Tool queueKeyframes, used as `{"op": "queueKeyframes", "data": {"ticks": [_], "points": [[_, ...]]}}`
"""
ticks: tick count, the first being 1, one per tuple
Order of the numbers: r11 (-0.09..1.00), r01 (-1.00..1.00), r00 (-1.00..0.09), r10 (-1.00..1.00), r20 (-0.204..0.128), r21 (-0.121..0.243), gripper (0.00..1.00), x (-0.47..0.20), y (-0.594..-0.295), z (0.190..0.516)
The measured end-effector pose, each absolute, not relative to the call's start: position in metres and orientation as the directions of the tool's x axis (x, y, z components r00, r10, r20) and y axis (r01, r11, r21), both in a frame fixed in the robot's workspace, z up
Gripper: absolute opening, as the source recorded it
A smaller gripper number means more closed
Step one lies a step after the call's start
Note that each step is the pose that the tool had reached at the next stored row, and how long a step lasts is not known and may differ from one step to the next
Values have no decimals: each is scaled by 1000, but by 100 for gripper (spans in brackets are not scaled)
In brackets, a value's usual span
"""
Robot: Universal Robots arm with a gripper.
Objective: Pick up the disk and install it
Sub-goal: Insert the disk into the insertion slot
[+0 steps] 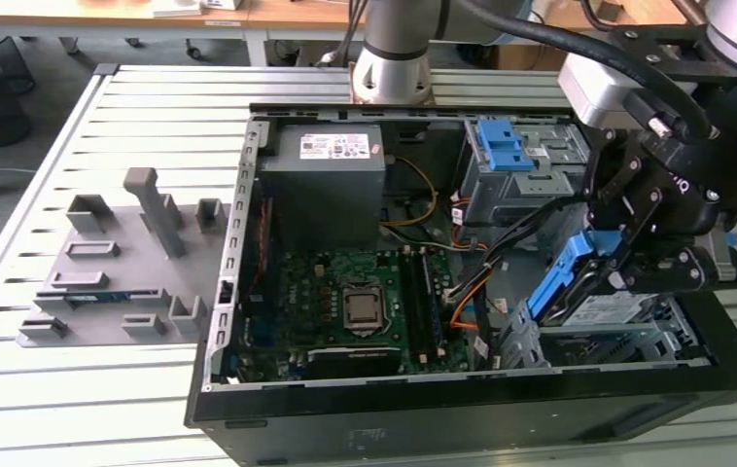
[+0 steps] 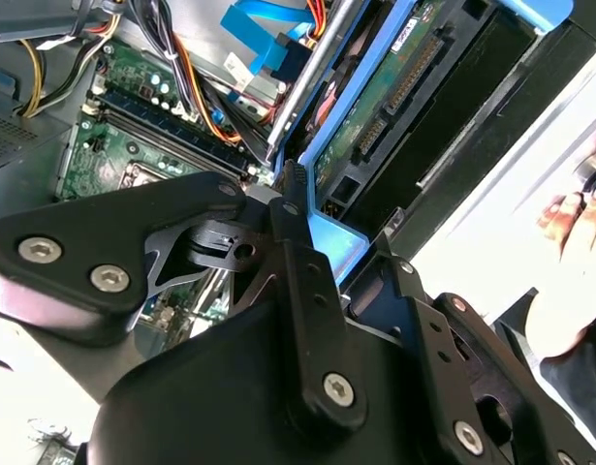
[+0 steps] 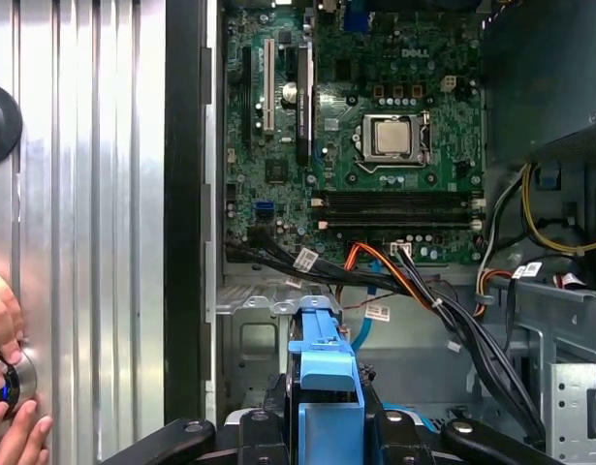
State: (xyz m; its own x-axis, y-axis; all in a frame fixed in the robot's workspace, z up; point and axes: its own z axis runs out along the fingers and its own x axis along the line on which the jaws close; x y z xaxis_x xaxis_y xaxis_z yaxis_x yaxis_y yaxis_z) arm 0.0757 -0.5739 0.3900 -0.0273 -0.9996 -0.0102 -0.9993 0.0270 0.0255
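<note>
The claw (image 1: 639, 255) is clamped on the disk (image 1: 585, 292), gripping its blue carrier (image 3: 325, 387) from both sides; the drive hangs tilted just above the drive cage (image 1: 602, 341) at the exterior view's right of the open computer case (image 1: 407, 409). It is probably stiff, fairly heavy and shock-sensitive, so the plastic frame looks the safest hold

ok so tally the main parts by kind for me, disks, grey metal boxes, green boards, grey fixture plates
silver-grey metal disk in a blue plastic carrier: 1
large grey metal box with a white sticker: 1
green motherboard: 1
grey plastic fixture plate: 1
total: 4
</note>
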Motion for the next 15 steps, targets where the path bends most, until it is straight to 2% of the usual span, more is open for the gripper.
{"op": "queueKeyframes", "data": {"ticks": [15], "points": [[27,-999,-27,-1000,-10,26,36,76,-574,380]]}}
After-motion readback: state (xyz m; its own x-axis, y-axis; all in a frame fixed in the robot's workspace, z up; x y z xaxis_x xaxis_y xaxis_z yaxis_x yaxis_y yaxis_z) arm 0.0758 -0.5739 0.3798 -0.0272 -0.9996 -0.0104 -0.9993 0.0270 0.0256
